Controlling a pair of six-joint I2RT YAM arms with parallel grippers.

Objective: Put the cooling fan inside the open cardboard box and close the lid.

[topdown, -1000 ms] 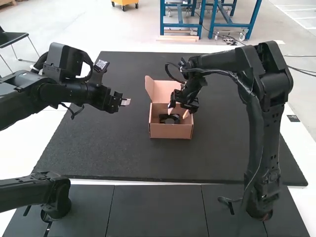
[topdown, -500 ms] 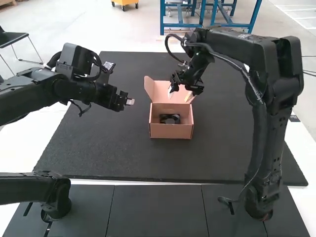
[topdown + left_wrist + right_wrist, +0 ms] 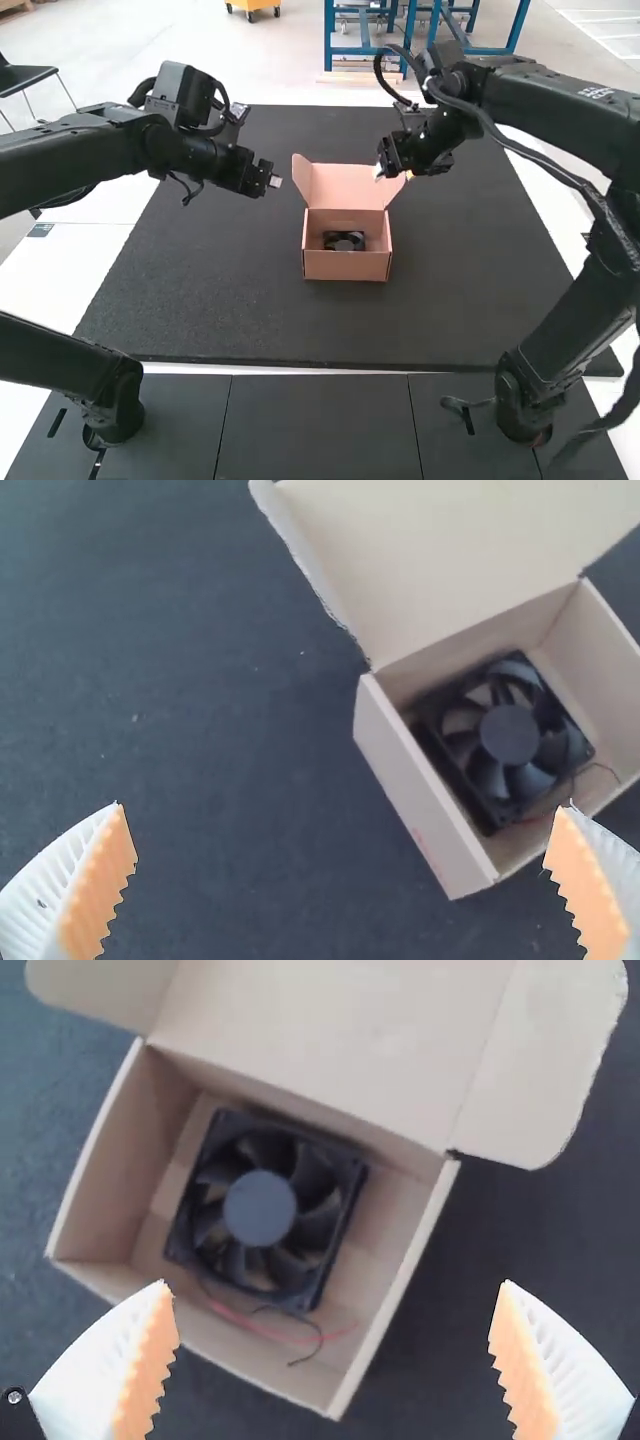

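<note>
Right wrist view looks down on the cooling fan (image 3: pixel 262 1210), lying flat inside the open cardboard box (image 3: pixel 100 1175), with its red wire (image 3: pixel 250 1325) beside it. The lid (image 3: pixel 330 1040) stands raised behind. The right gripper (image 3: pixel 390 170) hangs open by the lid's right edge. The left gripper (image 3: pixel 268 182), also open, hovers left of the box above the black mat (image 3: pixel 200 280).

A black, finely textured mat (image 3: pixel 200 290) covers most of the white worktop (image 3: pixel 45 280) — bare white strips show at either side. Along the near edge lie smooth dark panels (image 3: pixel 320 430), set side by side. The light is even — shadows fall soft.
</note>
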